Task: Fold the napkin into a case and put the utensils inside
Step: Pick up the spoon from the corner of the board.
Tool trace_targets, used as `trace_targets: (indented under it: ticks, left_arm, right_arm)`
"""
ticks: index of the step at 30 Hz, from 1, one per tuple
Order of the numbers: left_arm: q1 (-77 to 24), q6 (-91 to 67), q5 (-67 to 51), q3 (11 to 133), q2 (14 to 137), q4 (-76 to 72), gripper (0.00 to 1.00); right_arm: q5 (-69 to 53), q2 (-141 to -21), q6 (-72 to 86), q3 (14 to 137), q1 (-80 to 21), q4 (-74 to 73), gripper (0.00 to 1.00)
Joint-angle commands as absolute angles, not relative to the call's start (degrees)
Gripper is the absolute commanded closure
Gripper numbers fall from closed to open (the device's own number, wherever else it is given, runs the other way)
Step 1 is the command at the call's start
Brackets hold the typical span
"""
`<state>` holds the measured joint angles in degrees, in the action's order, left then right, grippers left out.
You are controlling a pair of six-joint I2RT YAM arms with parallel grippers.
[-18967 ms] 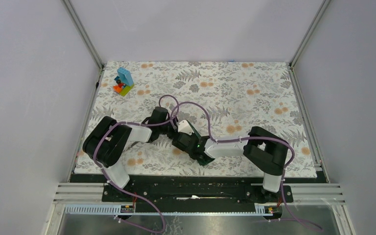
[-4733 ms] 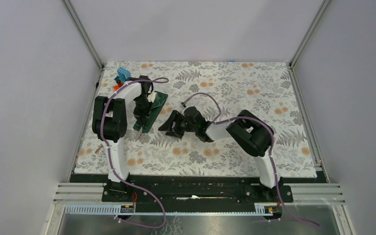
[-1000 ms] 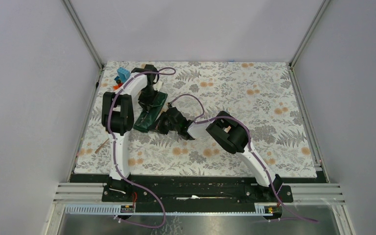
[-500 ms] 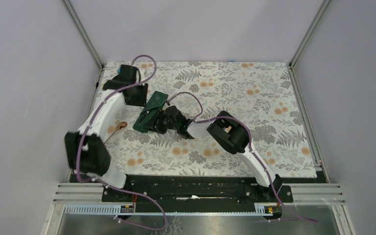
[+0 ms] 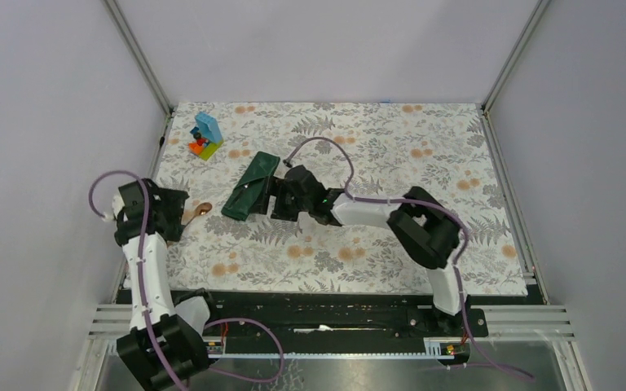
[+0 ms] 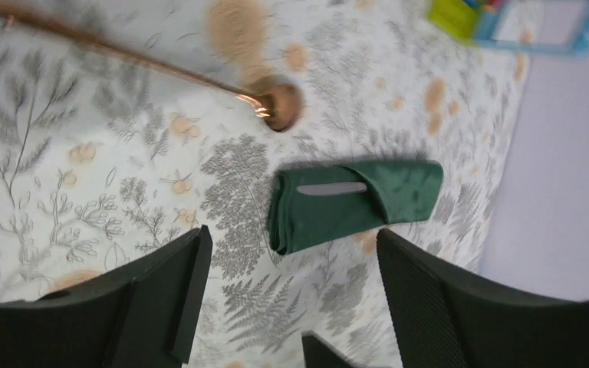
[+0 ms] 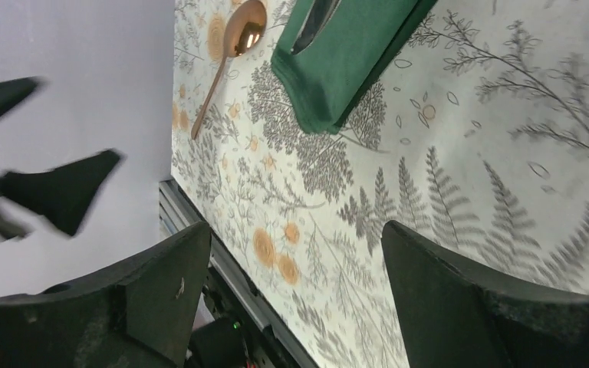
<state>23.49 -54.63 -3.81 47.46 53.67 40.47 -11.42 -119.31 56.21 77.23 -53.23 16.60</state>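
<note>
Fig. Cutlery case, partly filled. The case [image 5: 249, 185], the dark green napkin folded into a narrow oblong pouch, lies flat and slantwise on the floral-covered worktop [image 5: 424, 155], well apart from the toy block stack [image 5: 205, 137] at the far left corner. One silvery utensil [image 6: 330, 188] shows through the slit in the pouch's upper layer. A coppery spoon [image 6: 280, 104] lies outside, its bowl near the case but not touching it and its handle pointing away. Your left hand [image 6: 291, 253] hangs above the cloth with its jaws wide and nothing between them. Your right hand [image 7: 295, 238], just beside the case, is likewise wide and empty. Judged from this, the spoon is the piece left to load. Expect it to be light, stiff and slick, and, lying flat, hard to get fingers under. Pinch the handle across its narrow width, about mid-length, so it does not swing. The cloth is probably soft and limp. It is likely to slide or bunch when pushed, so hold it down near the slit with the other hand.
</note>
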Motion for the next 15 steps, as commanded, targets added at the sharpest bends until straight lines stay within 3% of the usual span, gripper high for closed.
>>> trace_targets:
  ticks: [1,6,15]
  left_arm:
    - [25.50,-87.42,-2.40,37.91,53.69,33.69,0.14]
    - [26.02,-99.75,-0.86,36.12,65.00,28.70,0.10]
    - [28.51,-104.34,0.43,38.90,79.22,24.92,0.11]
  right_arm:
    - [-4.75,-107.21,46.29,71.90,-52.65,12.87,0.11]
    - [-0.65,-101.44,41.75,66.54,-52.19,12.94,0.11]
    - [-0.31,-99.61,40.01,64.14,-51.68,14.88,0.12]
